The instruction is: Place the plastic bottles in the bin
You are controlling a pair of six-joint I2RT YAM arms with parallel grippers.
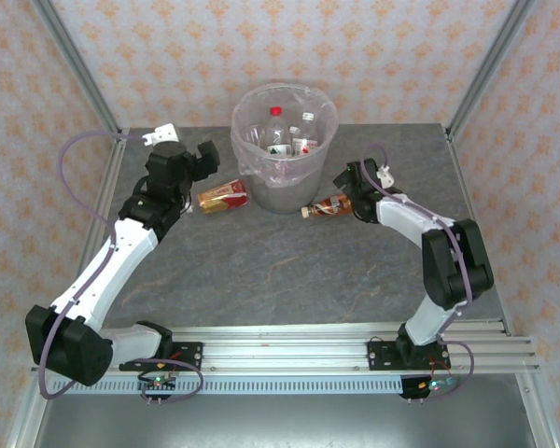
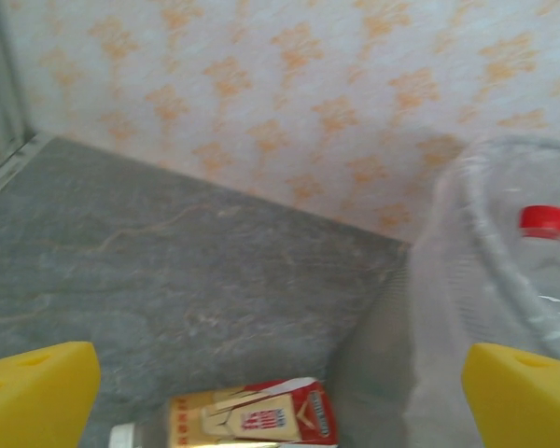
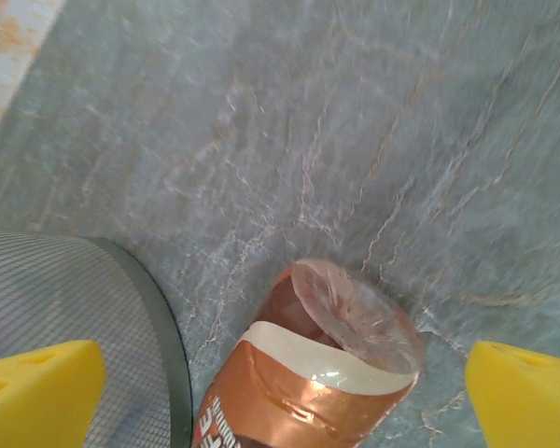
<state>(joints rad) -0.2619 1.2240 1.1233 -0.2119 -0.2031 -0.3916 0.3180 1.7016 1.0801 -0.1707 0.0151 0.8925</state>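
Left claw: released, jaws spread wide and grasping nothing, poised over the gold-and-red-labelled bottle. This bottle lies on its side on the worktop, just beside the left wall of the bin.

Right claw: likewise released and empty, its jaws straddling the brown-labelled bottle. This bottle lies on its side at the bin's right foot, with its cap towards the bin.

The bin stands at the middle of the worktop's far edge and contains several bottles, including a red-capped bottle.
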